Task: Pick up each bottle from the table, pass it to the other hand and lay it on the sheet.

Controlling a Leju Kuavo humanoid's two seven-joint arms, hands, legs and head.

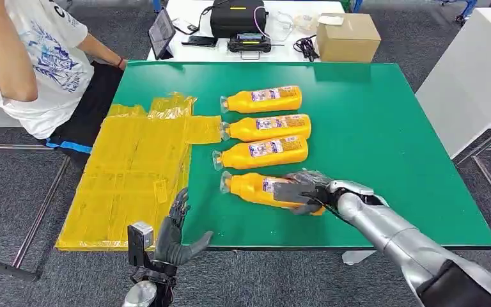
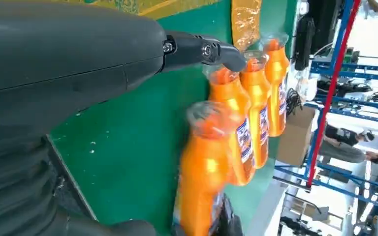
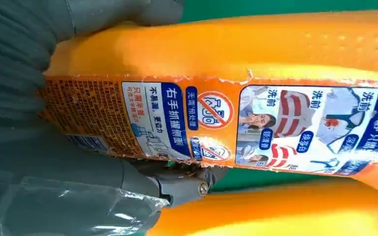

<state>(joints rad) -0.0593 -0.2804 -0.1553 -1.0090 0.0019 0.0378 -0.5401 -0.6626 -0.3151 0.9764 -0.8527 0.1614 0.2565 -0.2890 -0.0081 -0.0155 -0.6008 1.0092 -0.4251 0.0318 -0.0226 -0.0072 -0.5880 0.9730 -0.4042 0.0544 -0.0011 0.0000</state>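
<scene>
Several orange bottles with clear caps lie side by side on the green table (image 1: 383, 128). My right hand (image 1: 303, 192) grips the nearest bottle (image 1: 249, 186) (image 2: 204, 167) around its body; the label (image 3: 256, 125) and orange body show close up in the right wrist view, with a finger (image 3: 177, 184) against the label's edge. Three more bottles (image 1: 262, 100) (image 1: 267, 126) (image 1: 261, 152) lie beyond it. My left hand (image 1: 178, 233) hovers open at the table's near edge, beside the yellow sheet (image 1: 134, 173), fingers spread and apart from the bottles.
A person in a white shirt (image 1: 32, 64) sits at the far left by the sheet. A white table behind holds a cardboard box (image 1: 347, 36), a black case (image 1: 238, 18) and a tablet (image 1: 162, 33). A white cabinet (image 1: 467, 83) stands at the right.
</scene>
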